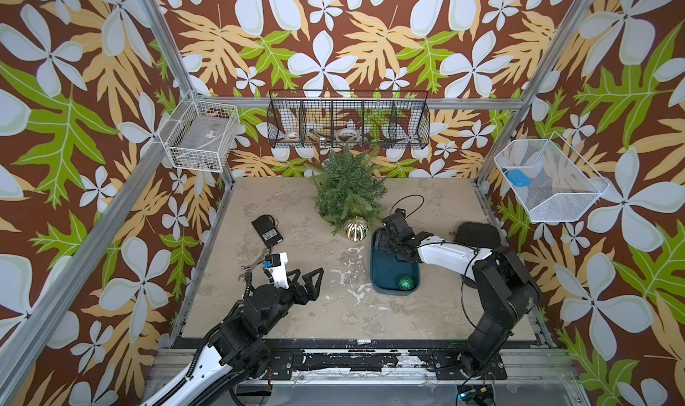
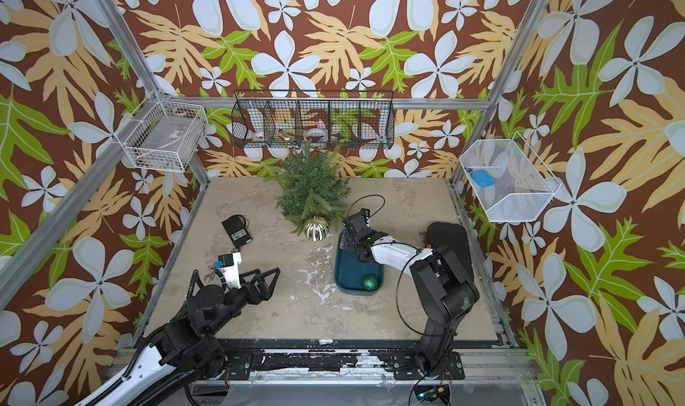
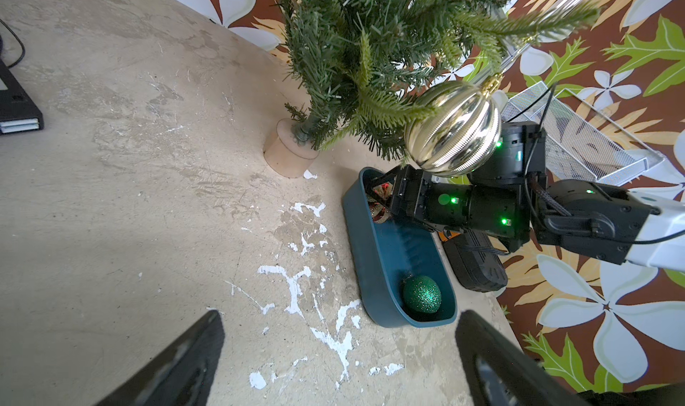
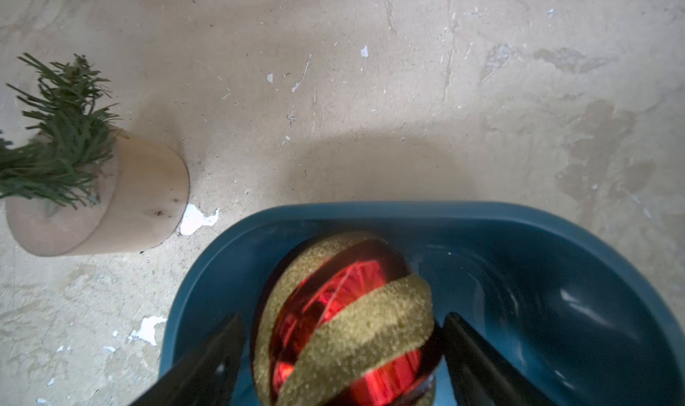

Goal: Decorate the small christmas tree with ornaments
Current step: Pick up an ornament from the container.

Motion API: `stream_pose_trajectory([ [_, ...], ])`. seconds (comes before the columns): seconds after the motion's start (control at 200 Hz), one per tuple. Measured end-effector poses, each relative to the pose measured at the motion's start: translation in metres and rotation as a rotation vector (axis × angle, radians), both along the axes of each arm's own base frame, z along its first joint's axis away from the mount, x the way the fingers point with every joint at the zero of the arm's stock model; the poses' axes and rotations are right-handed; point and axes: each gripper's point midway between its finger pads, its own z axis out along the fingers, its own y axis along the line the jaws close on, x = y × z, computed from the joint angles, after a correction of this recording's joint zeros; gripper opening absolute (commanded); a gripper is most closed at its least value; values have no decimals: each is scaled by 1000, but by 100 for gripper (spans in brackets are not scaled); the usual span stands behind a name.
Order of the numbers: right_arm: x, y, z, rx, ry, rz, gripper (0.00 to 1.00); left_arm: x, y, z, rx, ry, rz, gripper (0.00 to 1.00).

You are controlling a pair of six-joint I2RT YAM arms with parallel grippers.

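Glossy stripes catch the light on the gold-and-white bauble (image 1: 356, 229), which hangs from a low branch of the small christmas tree (image 1: 348, 189) at the back of the bench (image 1: 296, 322) in both top views. My right tool (image 1: 383, 241) is down in the far end of the teal tray (image 1: 376, 274). The green bauble (image 1: 406, 282) lies at the tray's near end. My left tool (image 1: 309, 276) hovers released and empty, well apart from it all.

From the left wrist, the red-and-gold bauble (image 3: 380, 207) peeks out of the tray beyond my right tool, close under the gold-and-white bauble.

From the right wrist, my right tool's fingers (image 4: 207, 359) flank the red-and-gold bauble closely. Whether they are pressing it, I cannot tell. The risks, as I judge them: its glossy round sides could squirt out of a shallow pinch. Lifting straight up could also knock the gold-and-white bauble off its branch, or nudge the light tree on its tan base (image 4: 141, 200).
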Motion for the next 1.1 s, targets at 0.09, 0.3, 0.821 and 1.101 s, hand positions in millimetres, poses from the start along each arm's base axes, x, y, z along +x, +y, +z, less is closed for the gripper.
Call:
stream_pose_trajectory([
  [0.09, 0, 0, -5, -9, 12, -1, 90, 0, 0, 0, -1, -1, 0, 100],
  [0.3, -1, -1, -12, -22, 27, 1, 85, 0, 0, 0, -1, -1, 1, 100],
  [0.821, -10, -2, -10, -4, 30, 18, 73, -1, 1, -2, 6, 7, 1, 100],
  [1.101, -25, 0, 34, 92, -51, 60, 73, 0, 1, 4, 7, 7, 2, 99],
])
